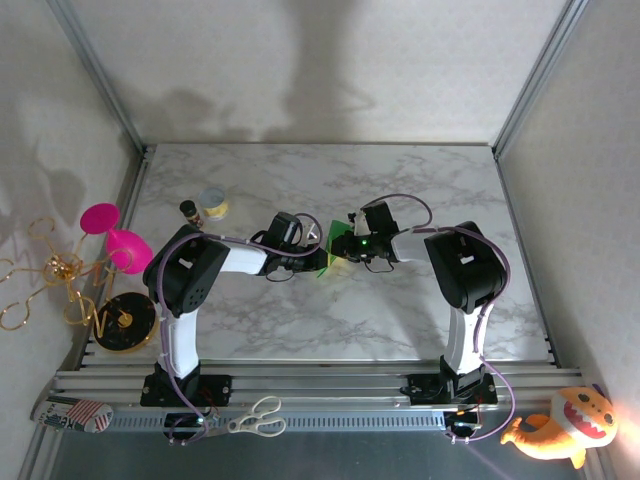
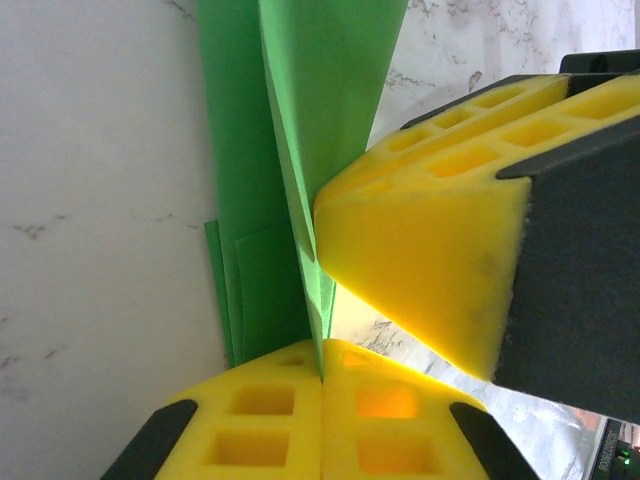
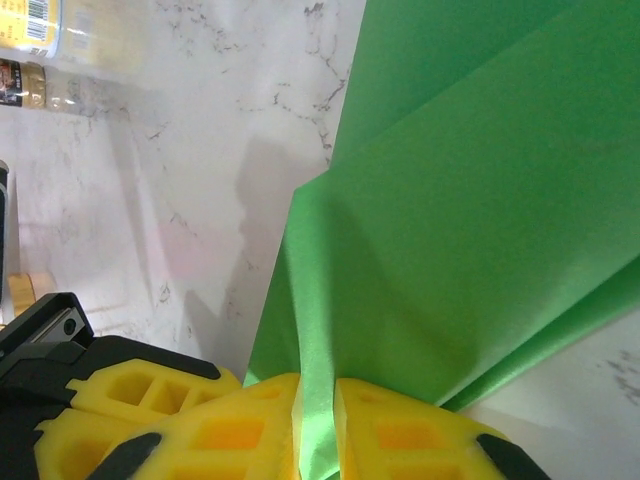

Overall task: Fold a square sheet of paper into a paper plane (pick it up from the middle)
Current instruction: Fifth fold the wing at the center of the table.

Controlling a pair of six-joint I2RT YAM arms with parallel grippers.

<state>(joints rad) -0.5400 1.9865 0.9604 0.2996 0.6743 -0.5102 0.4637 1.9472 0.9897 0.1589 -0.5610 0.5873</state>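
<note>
Two claws meet over the middle of the marble table. The left claw has its yellow pads pressed together on an edge of the green paper. The right claw has a thin upright fold of the same paper between its own pads. Both wrist cameras cut the paper off at the frame edges. Several layers and creases show, but not the whole outline. From above, only a green sliver shows between the two claws, the rest covered by the wrists. A bottle stands farther off, cropped, its label too blurred to read.
</note>
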